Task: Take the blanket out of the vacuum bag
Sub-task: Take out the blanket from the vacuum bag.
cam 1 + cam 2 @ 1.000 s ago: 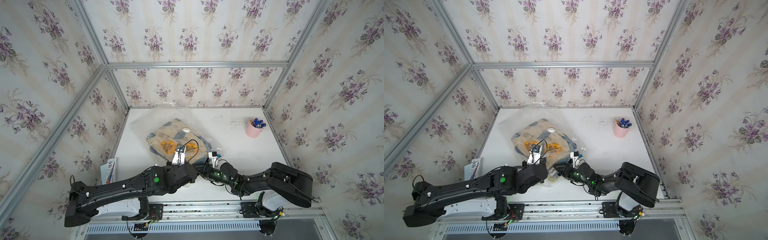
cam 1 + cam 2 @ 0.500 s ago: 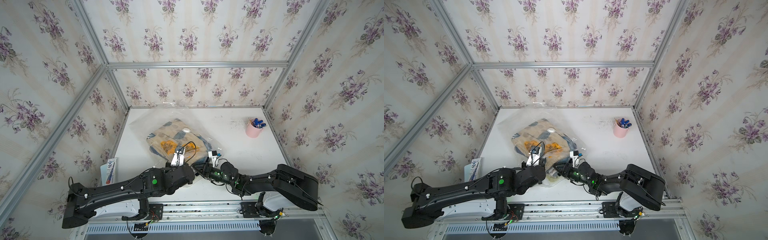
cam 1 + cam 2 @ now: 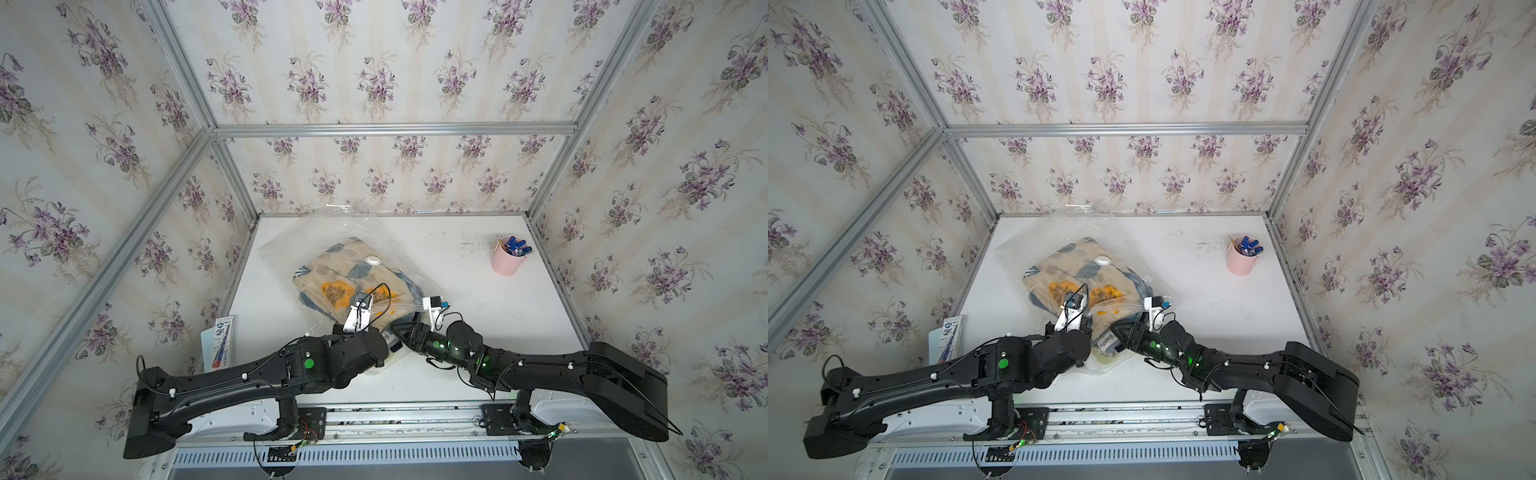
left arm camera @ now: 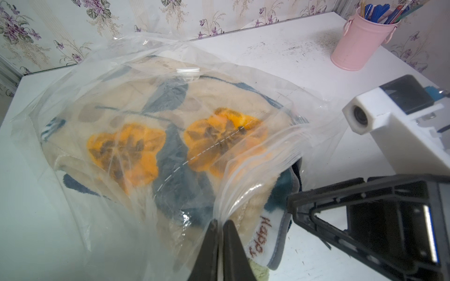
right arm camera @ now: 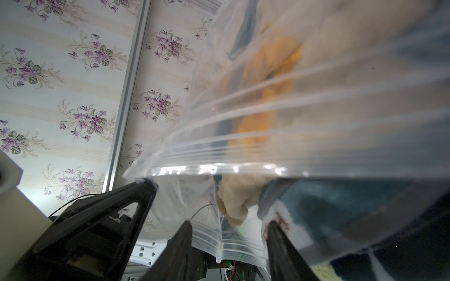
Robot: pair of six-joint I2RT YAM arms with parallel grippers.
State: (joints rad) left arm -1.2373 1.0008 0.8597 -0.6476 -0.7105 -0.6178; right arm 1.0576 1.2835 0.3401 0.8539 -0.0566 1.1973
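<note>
The vacuum bag [image 3: 286,245], clear and crinkled, lies flat on the white table [image 3: 457,365], well apart from the pink cup [image 3: 505,264], on the side of the cup toward the left arm. The cup stands upright and holds a bunch of pens [image 3: 516,245], mostly blue. Inside the bag is the folded blanket [image 3: 328,274], beige plush with dark blue leaves and orange flowers. The round white valve cap [image 3: 372,260] sits on the bag's upper face, on the side of the blanket nearer the cup.

The bag's mouth is at the end nearer the robot than the cup, and it gapes. A blanket corner stitched "Happy" in red [image 4: 259,237] lies at that opening.

The left gripper [image 4: 220,222] has its jaws pressed together on the upper zip lip of the bag, lifting it off the blanket. Just beside it, on the cup's side, the right gripper [image 5: 229,225] has its jaws apart, with the lower zip lip lying loose between them. One of its fingertips [image 5: 271,225] touches the stitched corner.
</note>
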